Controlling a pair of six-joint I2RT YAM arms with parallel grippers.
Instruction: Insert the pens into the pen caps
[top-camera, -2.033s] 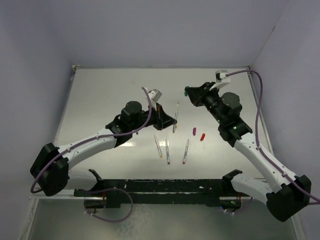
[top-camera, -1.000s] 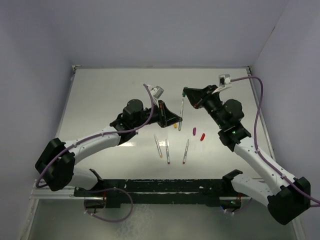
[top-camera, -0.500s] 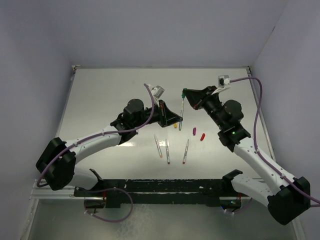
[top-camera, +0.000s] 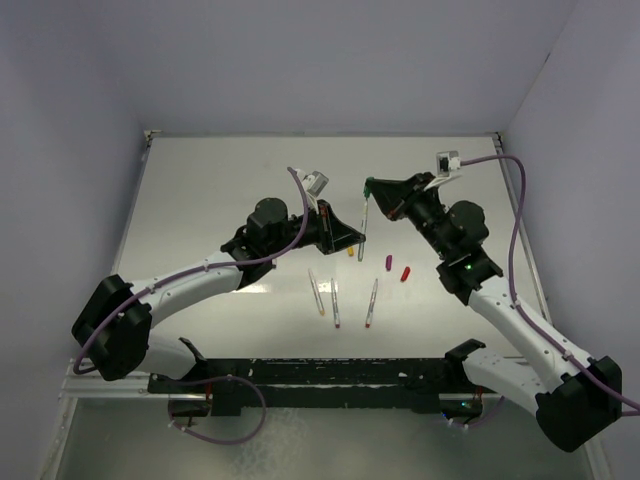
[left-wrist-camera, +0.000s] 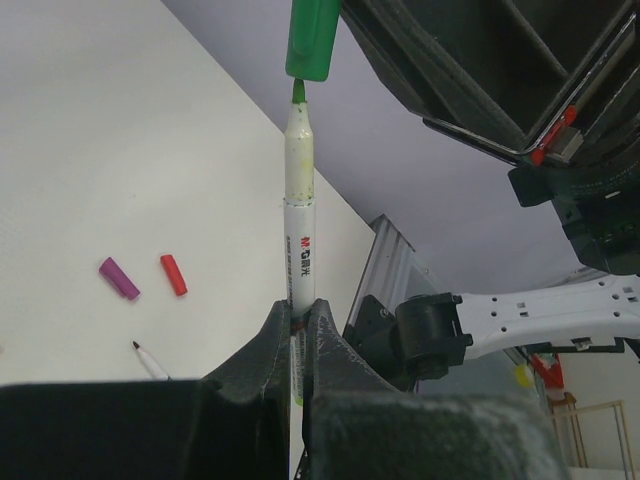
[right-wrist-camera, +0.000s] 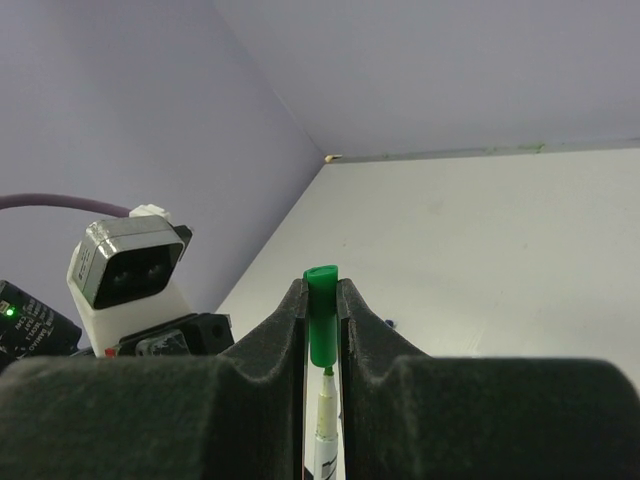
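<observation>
My left gripper (top-camera: 359, 238) is shut on a grey-white pen (top-camera: 364, 215) and holds it upright above the table; in the left wrist view the pen (left-wrist-camera: 300, 230) rises from my gripper (left-wrist-camera: 300, 318). My right gripper (top-camera: 371, 186) is shut on the green cap (right-wrist-camera: 322, 315), mouth down over the pen. The pen's green tip just meets the mouth of the cap (left-wrist-camera: 313, 40). Three more pens (top-camera: 335, 303) lie on the table in front. The purple cap (top-camera: 387, 261), red cap (top-camera: 405, 272) and yellow cap (top-camera: 350, 252) lie near them.
The purple cap (left-wrist-camera: 119, 278) and red cap (left-wrist-camera: 173, 274) lie left of the held pen in the left wrist view. A small dark blue thing (right-wrist-camera: 388, 322) lies on the table beyond my right fingers. The walls of the enclosure stand at the back and both sides.
Two seconds ago the pen was already upright in my left gripper. It is still upright, and my right gripper has brought the green cap over its tip. Hardly any motion in the last half second.
</observation>
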